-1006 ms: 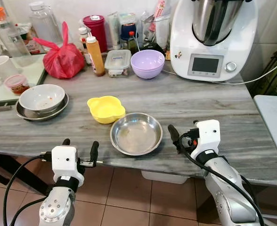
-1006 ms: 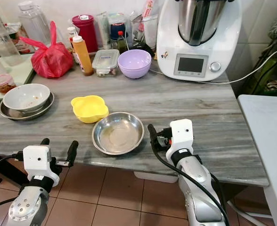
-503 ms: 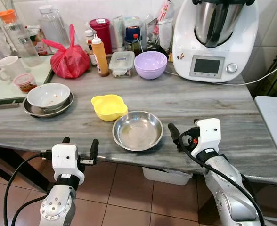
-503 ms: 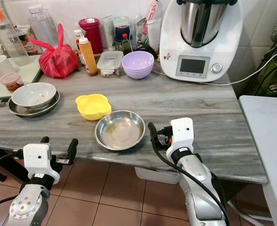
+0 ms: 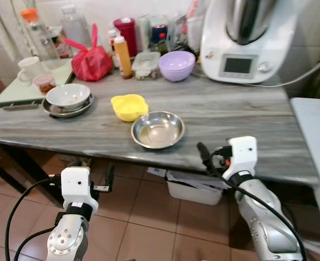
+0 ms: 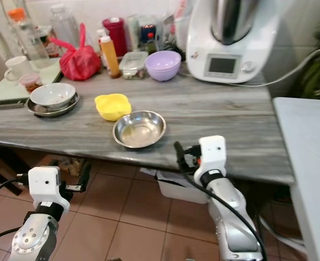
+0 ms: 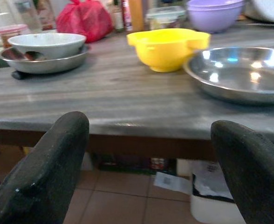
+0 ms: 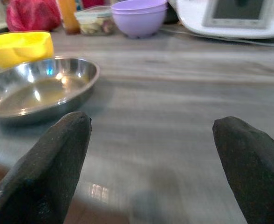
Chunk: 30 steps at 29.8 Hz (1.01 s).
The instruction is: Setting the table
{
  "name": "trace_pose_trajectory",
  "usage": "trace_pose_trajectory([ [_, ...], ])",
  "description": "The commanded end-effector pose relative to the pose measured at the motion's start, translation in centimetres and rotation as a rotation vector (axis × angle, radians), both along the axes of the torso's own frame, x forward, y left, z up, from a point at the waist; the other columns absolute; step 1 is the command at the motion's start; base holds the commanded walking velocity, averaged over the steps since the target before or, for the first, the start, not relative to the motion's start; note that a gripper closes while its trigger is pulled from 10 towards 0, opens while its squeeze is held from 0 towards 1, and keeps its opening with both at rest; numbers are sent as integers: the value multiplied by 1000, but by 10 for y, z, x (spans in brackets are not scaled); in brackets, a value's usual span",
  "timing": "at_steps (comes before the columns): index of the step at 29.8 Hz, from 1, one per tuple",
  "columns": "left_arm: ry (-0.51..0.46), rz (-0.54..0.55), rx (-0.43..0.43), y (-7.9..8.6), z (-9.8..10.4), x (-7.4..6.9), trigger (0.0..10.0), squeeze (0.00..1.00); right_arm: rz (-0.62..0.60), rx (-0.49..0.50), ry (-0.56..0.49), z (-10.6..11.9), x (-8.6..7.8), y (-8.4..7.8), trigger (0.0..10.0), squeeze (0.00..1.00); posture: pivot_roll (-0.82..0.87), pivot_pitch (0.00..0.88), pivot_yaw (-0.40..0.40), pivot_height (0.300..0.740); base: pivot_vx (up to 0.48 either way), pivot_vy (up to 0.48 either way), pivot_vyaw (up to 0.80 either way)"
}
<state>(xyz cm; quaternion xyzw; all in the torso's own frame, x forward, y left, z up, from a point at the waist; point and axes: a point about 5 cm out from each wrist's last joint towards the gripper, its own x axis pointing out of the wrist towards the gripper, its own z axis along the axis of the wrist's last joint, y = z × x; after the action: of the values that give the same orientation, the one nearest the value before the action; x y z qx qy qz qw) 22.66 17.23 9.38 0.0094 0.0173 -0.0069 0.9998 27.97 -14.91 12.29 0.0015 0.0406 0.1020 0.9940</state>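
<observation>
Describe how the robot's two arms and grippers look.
Both arms are silver metal with black cables running along them. Each ends in a white boxy wrist block carrying two long black fingers: the left gripper and the right gripper.

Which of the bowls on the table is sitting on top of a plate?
The white bowl at the left end: it rests on a metal plate. The yellow bowl, steel bowl and purple bowl stand directly on the table.

Grey streaked table [image 5: 247, 117]; shiny silver dish [image 5: 158, 129] near; yellow bowl [image 5: 129, 106] beside it; lilac bowl [image 5: 177, 64] far; red bag [image 5: 93, 60] far left; terracotta floor tiles [image 5: 149, 228].
</observation>
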Motion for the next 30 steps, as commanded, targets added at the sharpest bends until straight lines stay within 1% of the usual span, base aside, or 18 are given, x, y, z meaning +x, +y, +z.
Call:
trace_pose_trajectory([
  [1,10,15,20,6,0,-2,10000,0,18,15,-12,3,1,8,10000,0,-89,51,84,740,-319,0,0],
  [23,9,5,22,4,0,2,10000,0,-1,12,-16,4,6,5,10000,0,-94,48,82,740,-318,0,0],
  [26,-6,-12,28,3,1,3,10000,0,-2,11,-18,5,6,5,10000,0,-97,46,81,740,-162,0,0],
  [30,-8,-1,40,2,0,4,10000,0,-2,-2,-11,3,7,5,10000,0,-98,50,81,740,0,0,0],
])
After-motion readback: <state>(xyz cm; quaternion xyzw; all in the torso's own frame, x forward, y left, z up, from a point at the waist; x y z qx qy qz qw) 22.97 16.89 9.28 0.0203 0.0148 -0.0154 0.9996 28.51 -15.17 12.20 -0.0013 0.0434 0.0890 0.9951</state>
